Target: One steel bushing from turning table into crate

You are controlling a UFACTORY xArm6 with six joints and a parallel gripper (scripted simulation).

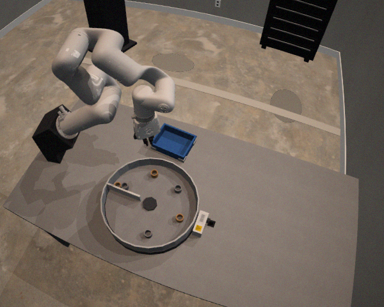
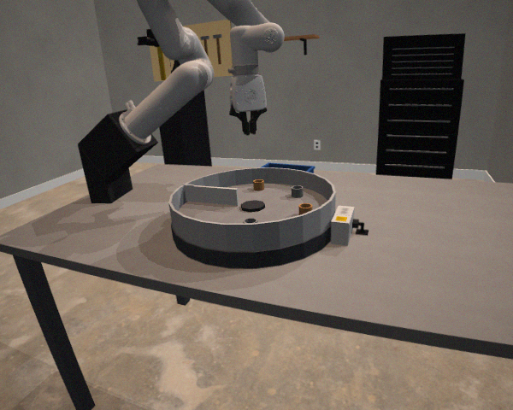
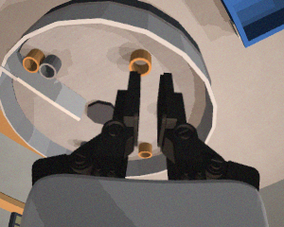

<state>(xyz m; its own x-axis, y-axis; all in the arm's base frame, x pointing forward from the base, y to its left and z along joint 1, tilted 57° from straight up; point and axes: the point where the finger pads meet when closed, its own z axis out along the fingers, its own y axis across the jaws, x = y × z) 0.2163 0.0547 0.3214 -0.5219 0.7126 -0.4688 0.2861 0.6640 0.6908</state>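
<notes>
Grey desk [image 1: 268, 211]; blue crate [image 1: 174, 141]; grey turning table [image 1: 192, 185] on a black base; three grey steel bushings [image 1: 178, 188], three orange ones [image 1: 154, 173]; white arm [image 1: 119, 66], black jaws.

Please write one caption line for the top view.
Empty, nearly shut gripper beside blue crate; six bushings on turning table.

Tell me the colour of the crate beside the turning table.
Blue: the crate shows best in the top view.
</notes>
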